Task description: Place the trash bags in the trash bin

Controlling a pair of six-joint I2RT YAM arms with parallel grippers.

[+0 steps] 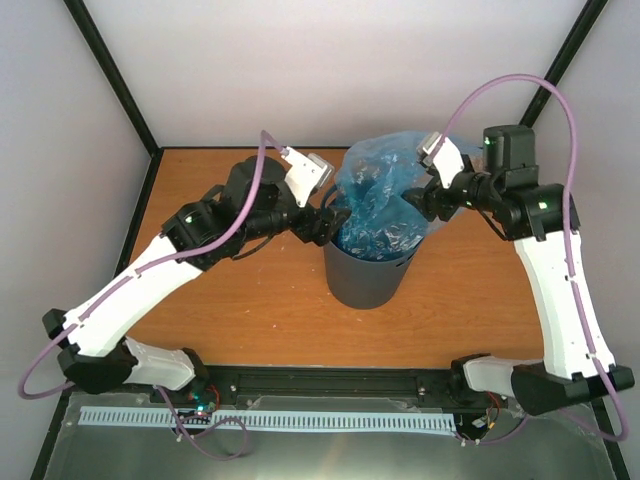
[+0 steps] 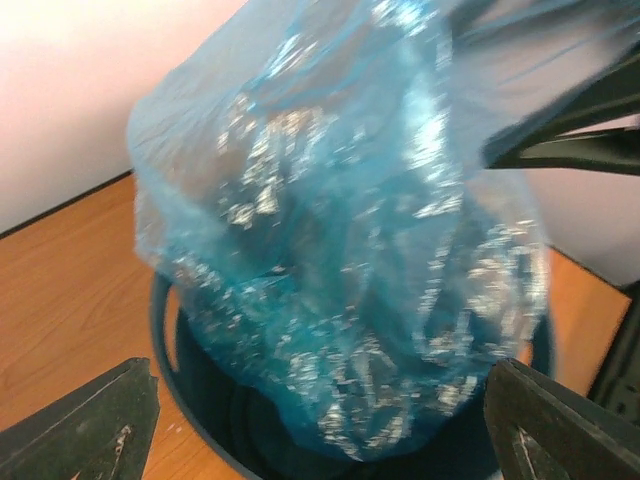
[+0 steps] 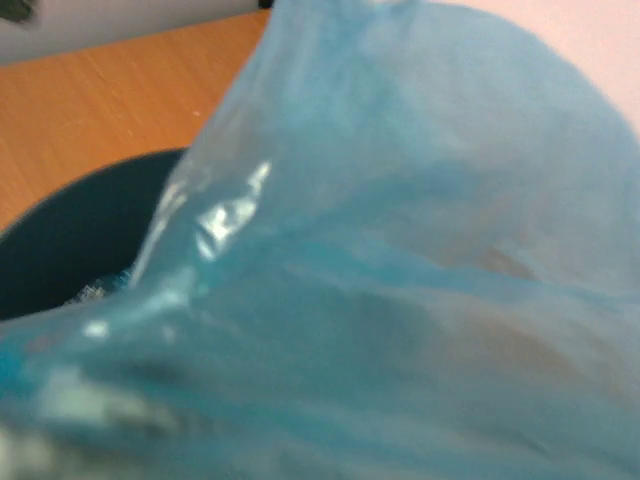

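The dark grey trash bin (image 1: pixel 365 275) stands upright mid-table. The light-blue trash bag (image 1: pixel 385 195) sits partly in its mouth and balloons above the rim. My left gripper (image 1: pixel 330 222) is at the bin's left rim, open, its fingers (image 2: pixel 100 425) spread wide on either side of the bag (image 2: pixel 340 250) above the bin rim (image 2: pixel 165 340). My right gripper (image 1: pixel 425 200) is at the bag's upper right side and is opening. In the right wrist view the bag (image 3: pixel 400 300) fills the picture and hides the fingers; the bin (image 3: pixel 80 240) shows at left.
The wooden table (image 1: pixel 230 300) is bounded by white walls at the back and sides, with black corner posts (image 1: pixel 110 70). A black rail (image 1: pixel 330 385) runs along the near edge between the arm bases.
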